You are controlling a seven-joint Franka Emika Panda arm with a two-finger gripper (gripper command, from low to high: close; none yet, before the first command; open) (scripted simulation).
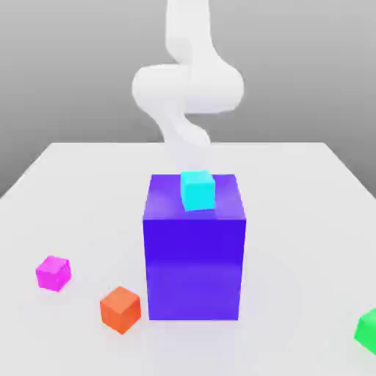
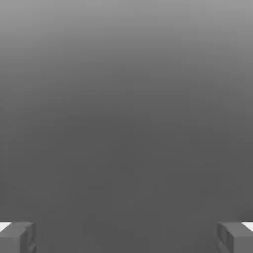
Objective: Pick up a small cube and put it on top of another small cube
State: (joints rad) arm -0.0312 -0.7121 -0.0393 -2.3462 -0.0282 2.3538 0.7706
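Note:
Four small cubes are in the exterior view. A cyan cube [image 1: 197, 190] rests on top of a tall blue-violet block [image 1: 194, 257] in the middle of the table. A magenta cube [image 1: 53, 272] lies on the table toward the exterior view's left. An orange cube [image 1: 120, 308] sits beside the block's front left corner. A green cube [image 1: 369, 330] is cut off by the picture's right edge. My white arm [image 1: 187, 88] rises behind the block. In the hand view my gripper [image 2: 126, 238] is open, its grey fingertips [image 2: 17, 238] far apart with nothing between them.
The white table [image 1: 294, 220] stretches around the block on all sides. The tall block stands between the arm and the front cubes. The hand view looks onto a plain grey backdrop.

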